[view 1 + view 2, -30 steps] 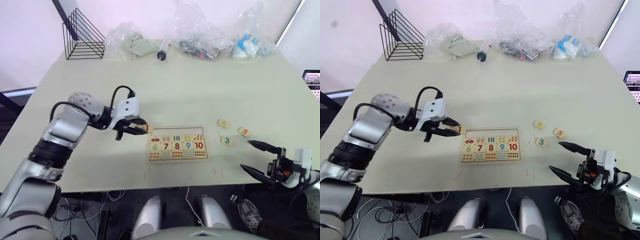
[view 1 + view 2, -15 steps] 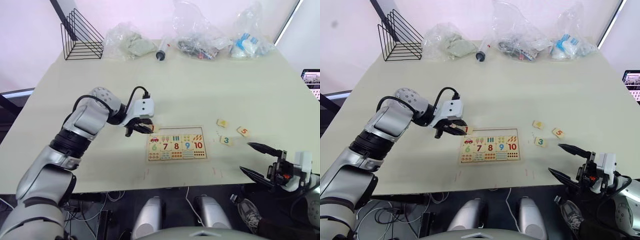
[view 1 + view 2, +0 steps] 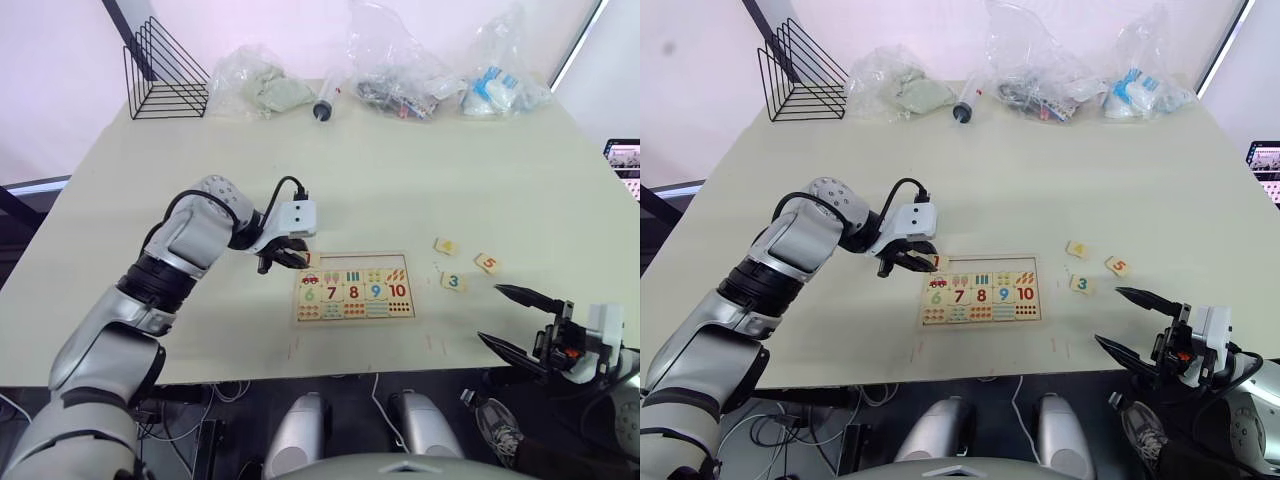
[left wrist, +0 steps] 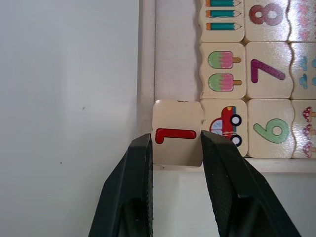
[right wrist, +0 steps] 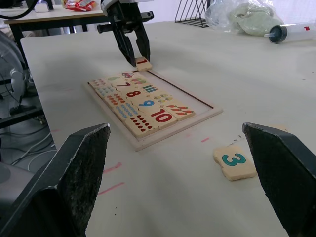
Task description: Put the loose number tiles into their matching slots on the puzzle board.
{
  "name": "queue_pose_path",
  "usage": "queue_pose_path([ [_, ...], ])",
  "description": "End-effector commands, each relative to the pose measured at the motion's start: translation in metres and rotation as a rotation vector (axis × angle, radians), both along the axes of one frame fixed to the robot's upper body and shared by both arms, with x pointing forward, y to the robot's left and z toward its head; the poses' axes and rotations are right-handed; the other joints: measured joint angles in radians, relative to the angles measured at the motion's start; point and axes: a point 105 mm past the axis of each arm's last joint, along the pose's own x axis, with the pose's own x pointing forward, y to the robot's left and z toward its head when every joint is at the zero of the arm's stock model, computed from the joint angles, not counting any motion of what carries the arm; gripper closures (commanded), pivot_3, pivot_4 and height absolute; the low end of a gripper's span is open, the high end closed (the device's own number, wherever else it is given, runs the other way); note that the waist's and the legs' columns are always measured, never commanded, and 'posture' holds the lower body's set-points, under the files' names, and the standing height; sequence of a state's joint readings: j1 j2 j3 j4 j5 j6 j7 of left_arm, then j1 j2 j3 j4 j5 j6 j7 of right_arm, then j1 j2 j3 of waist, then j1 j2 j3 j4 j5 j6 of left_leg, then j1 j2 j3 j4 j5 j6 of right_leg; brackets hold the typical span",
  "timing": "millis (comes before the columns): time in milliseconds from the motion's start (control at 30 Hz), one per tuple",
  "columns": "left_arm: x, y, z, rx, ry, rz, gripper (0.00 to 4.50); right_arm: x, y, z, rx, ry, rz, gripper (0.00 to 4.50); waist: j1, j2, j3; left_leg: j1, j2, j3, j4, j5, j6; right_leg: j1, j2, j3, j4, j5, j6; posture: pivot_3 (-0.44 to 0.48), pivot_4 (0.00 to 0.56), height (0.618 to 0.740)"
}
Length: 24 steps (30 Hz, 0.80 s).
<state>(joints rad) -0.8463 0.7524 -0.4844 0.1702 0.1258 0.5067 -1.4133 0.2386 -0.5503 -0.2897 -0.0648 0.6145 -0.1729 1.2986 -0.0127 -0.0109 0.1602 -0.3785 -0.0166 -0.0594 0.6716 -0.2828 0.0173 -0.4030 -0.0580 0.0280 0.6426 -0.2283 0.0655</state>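
Observation:
The puzzle board [image 3: 300, 318] lies near the table's front, its lower rows filled with tiles 6 to 10 and picture tiles. Its far row of matching slots [image 4: 175, 49] is bare wood. My left gripper [image 3: 300, 258] is shut on the red "1" tile [image 4: 177, 136], which rests at the board's far left corner, next to the car tile. Loose tiles 4 [image 3: 446, 246], 5 [image 3: 488, 263] and 3 [image 3: 453, 282] lie to the right of the board. My right gripper [image 3: 492, 313] stands open by the front right edge, with nothing between its fingers.
Along the far edge stand a black wire rack [image 3: 165, 75], several crumpled plastic bags [image 3: 265, 88] and a syringe [image 3: 326, 101]. Bare tabletop stretches between them and the board.
My left gripper has carried the "1" tile to the right, onto the board's far left corner. The right gripper and the loose tiles have stayed put.

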Motion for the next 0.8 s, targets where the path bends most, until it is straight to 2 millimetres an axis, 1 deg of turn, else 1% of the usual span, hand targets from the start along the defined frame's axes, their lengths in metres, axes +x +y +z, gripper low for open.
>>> queue_pose_path([
  [33, 0.0026, -0.0038, 0.0083, 0.018, -0.035, -0.031, 3.54, -0.0014, 0.0016, 0.0078, -0.004, -0.047, 0.003, 0.00, 0.000, 0.000, 0.000, 0.000, 0.000, 0.000, 0.000, 0.000, 0.000, 0.000, 0.000, 0.000, 0.000, 0.000, 0.000, 0.000, 0.150, 0.740],
  [433, -0.0004, -0.0089, 0.0051, 0.025, -0.012, -0.062, 3.54, -0.0027, 0.0010, 0.0065, -0.011, -0.045, -0.001, 0.00, 0.001, 0.000, 0.000, 0.000, 0.000, 0.000, 0.000, 0.000, 0.000, 0.000, 0.000, 0.000, 0.000, 0.000, 0.000, 0.000, 0.150, 0.740],
  [800, -0.0014, -0.0080, -0.0008, 0.042, -0.010, -0.063, 3.54, -0.0042, 0.0001, 0.0048, -0.016, -0.041, -0.006, 0.00, 0.001, 0.000, 0.000, 0.000, 0.000, 0.000, 0.000, 0.000, 0.000, 0.000, 0.000, 0.000, 0.000, 0.000, 0.000, 0.000, 0.150, 0.740],
])
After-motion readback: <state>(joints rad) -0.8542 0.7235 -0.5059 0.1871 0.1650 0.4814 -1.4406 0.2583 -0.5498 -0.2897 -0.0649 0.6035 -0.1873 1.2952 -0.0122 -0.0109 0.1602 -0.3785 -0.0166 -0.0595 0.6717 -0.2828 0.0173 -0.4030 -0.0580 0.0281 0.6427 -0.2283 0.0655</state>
